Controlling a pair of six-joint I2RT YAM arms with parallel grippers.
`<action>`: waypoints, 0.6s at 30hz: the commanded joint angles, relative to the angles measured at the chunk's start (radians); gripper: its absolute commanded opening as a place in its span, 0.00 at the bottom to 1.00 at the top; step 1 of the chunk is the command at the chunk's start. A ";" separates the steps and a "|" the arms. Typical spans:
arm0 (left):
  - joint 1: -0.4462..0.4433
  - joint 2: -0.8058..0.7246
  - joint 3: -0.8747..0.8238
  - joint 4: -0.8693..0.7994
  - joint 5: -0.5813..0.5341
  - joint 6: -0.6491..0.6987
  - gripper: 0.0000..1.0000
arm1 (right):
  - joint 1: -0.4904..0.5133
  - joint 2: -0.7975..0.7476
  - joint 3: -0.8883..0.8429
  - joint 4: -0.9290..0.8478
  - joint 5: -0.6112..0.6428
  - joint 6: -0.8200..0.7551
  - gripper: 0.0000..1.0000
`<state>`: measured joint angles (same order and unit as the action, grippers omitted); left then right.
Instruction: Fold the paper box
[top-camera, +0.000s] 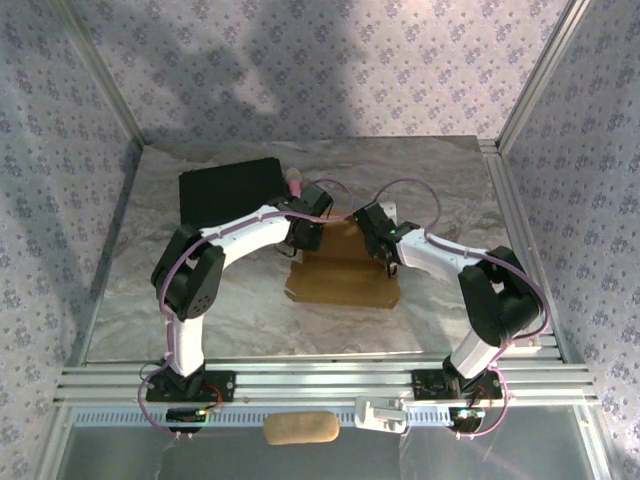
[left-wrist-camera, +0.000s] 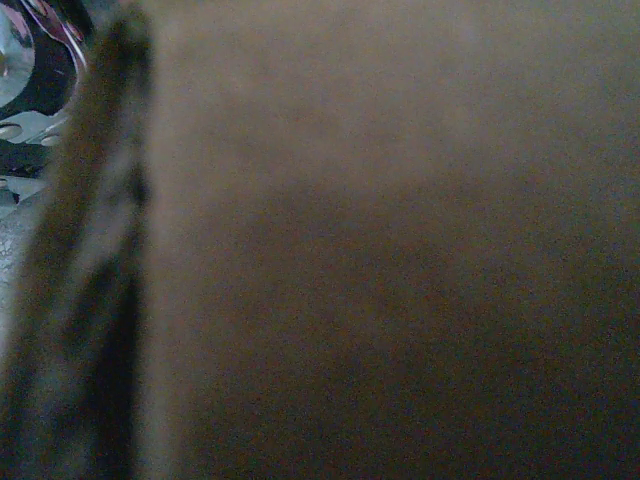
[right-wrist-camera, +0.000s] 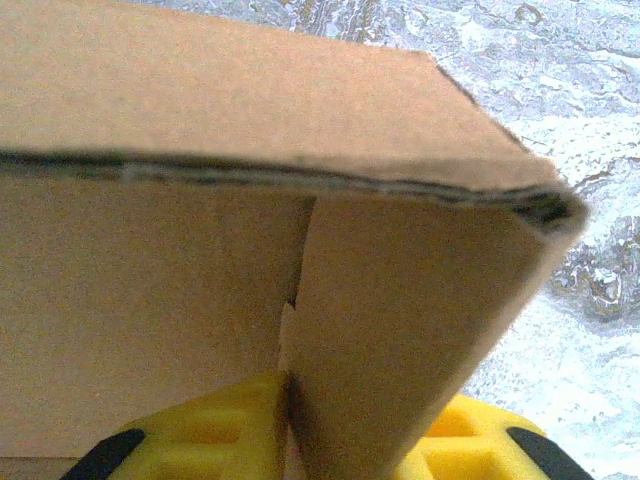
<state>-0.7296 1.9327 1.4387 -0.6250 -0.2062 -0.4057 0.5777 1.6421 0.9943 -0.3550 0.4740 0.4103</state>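
Step in hand looked like mid-fold: box (top-camera: 340, 272) lay at centre of table (top-camera: 450, 200), between both arms. Its near part was flat and its far panels were lifted where the grippers met it.

L gripper (top-camera: 305, 232) sat at the far-left corner, jaws shut. In the left wrist view, blurred cardboard pressed right up to the lens. Couldn't tell if a panel was pinched.

R gripper (top-camera: 385, 258) sat at the far-right edge. In the right wrist view the yellow fingers (right-wrist-camera: 205, 435) stood apart w/ an upright flap running down between them. Couldn't tell if they were clamped on it or just straddling.

Next move, prob.: get a firm pinch on that flap, then swing it along its crease while the other arm steadies the sheet. Needs a slow arc, since thin board buckles off-crease.

Materials:
- Box was plain tan board w/ a matte, fibrous face and a dark cut edge showing layers.
- A slit w/ a small notch ran btwn two panels.
- One panel was folded over the top, w/ a sharp corner at right.
- Table skin was silvery and crinkled, like foil, prob. slippery.
- Fingers were moulded yellow w/ a waffle grid and black tips.
- Black flat case (top-camera: 228, 190) lay far-left, apart from the box.
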 joint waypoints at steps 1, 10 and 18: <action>-0.011 0.000 0.019 -0.038 -0.011 0.026 0.00 | -0.007 0.023 0.029 -0.008 -0.009 0.018 0.24; -0.013 -0.003 0.015 -0.039 -0.018 0.024 0.00 | 0.020 0.077 0.060 -0.109 0.128 0.105 0.00; -0.012 -0.003 0.021 -0.036 -0.019 0.014 0.00 | 0.098 0.087 0.077 -0.208 0.287 0.202 0.00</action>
<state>-0.7334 1.9327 1.4387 -0.6262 -0.2016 -0.4103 0.6579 1.7039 1.0466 -0.4629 0.6464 0.5709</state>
